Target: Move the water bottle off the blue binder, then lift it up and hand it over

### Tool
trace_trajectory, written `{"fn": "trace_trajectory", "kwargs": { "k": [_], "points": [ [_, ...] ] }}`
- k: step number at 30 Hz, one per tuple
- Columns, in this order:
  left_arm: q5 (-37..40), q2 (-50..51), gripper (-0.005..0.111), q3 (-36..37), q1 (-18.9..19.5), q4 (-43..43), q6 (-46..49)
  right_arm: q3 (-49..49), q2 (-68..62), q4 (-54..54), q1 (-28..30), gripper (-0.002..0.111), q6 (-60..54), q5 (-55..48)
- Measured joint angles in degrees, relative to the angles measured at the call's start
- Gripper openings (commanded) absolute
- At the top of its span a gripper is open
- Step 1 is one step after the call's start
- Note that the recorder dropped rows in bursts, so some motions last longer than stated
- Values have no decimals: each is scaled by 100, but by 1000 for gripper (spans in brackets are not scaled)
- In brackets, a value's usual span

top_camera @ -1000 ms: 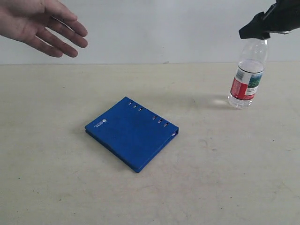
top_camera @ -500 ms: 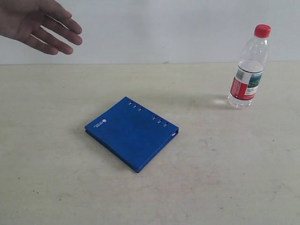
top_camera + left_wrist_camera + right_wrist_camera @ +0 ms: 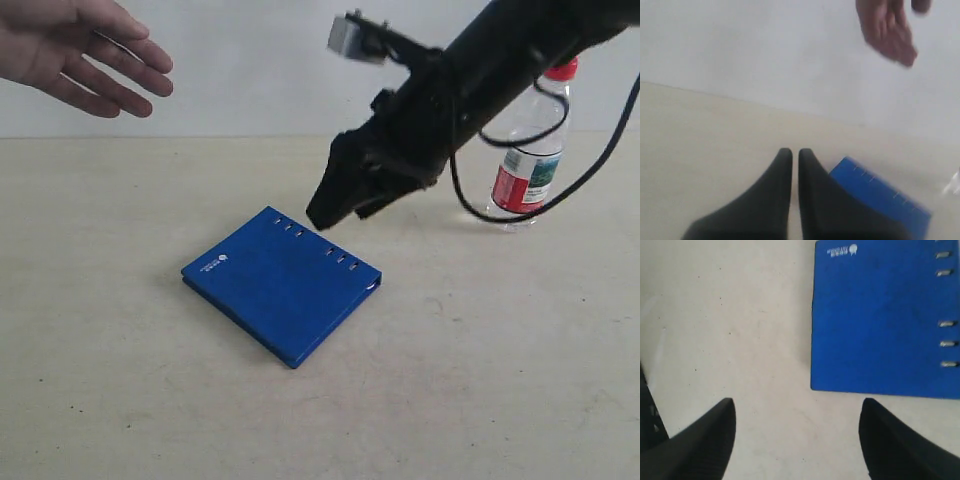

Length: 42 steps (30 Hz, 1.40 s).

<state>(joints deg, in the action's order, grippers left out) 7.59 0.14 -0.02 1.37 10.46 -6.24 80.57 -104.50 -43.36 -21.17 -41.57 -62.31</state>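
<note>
Holds right hand (image 3: 797, 405) spread wide by flat matte blue binder (image 3: 280, 285), left hand (image 3: 795, 151) pinched closed; clear plastic water bottle (image 3: 515, 185) stands apart.

Bottle (image 3: 528, 178) x1, binder (image 3: 280, 285) x1, hand (image 3: 70, 45) x1.

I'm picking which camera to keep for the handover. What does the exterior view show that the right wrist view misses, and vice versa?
Only the exterior view: the water bottle standing upright on the table, apart from the blue binder and partly behind the right arm, and a person's hand, open, at the upper left. Only the right wrist view: the right tool with its fingers spread wide and nothing between them. Both: the blue binder, closed and flat on the table.
</note>
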Motion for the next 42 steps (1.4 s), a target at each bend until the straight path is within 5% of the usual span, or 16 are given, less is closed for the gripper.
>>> {"fn": "trace_trajectory", "kwargs": {
  "k": [4, 9, 18, 25, 33, 42],
  "points": [
    [-536, 0, 4, 0, 0, 1509, -826, -355, -381, -93, 0, 62, 113, 133],
    [-212, 0, 4, 0, 0, 2526, -1239, -505, -681, -196, 0, 62, 223, -56],
    [1259, 0, 4, 0, 0, 2793, -1299, -516, -695, -208, 0, 62, 35, 375],
    [566, 0, 4, 0, 0, 2853, -1141, -516, -695, -75, 0, 62, 25, 509],
    [102, 988, 4, -1058, 0, 2973, 1197, -516, -695, -27, 0, 62, 25, 298],
    [274, 5087, 4, -1640, -94, 5210, 4069, -516, -695, 81, 0, 62, -80, 323]
  ]
}}
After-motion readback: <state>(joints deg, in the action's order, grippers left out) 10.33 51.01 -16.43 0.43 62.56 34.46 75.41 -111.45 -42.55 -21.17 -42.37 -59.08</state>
